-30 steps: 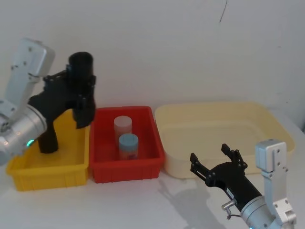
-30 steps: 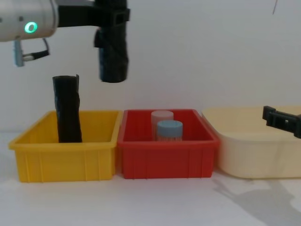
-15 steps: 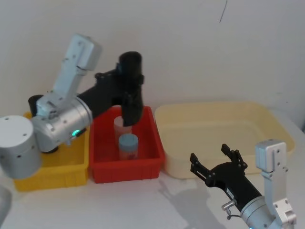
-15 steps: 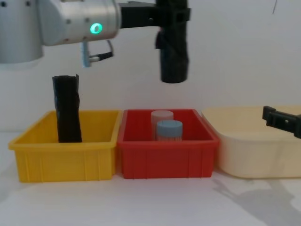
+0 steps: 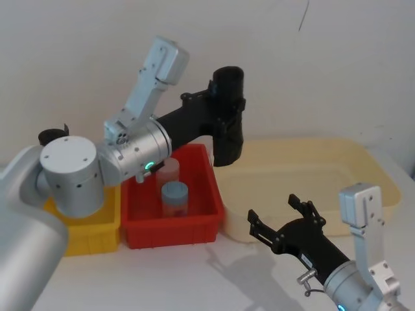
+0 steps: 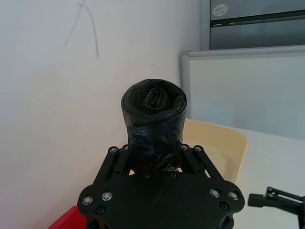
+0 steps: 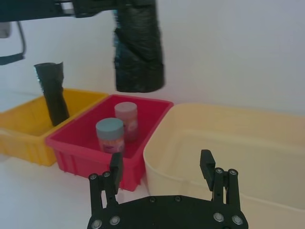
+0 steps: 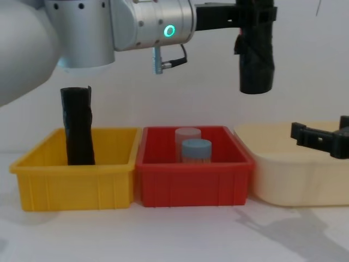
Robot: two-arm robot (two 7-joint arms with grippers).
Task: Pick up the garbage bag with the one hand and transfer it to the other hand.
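- Between the fingers of the left gripper [image 5: 224,116] sits the garbage bag [image 5: 228,146]. They are closed around its upper part, so the rolled top pokes out above them and most of the roll hangs free below.
- Beneath those fingers is roughly where the red bin [image 8: 191,185] meets the cream tub [image 8: 283,174]. The bag hangs high over both and touches neither.
- Down in front of the tub, my right gripper [image 5: 277,212] has its fingers spread wide with nothing between them. The bag is up and away from its fingertips, well apart.
- Away from both sets of fingers, a second black roll [image 8: 77,125] stands upright in the yellow bin [image 8: 76,185], untouched.
- I judge the pick-up done, since the bag is lifted and carried toward the middle.
- What's left is the handover itself. I need to bring the two grippers together, close the right fingers on the free lower length below the left ones, then open the left.
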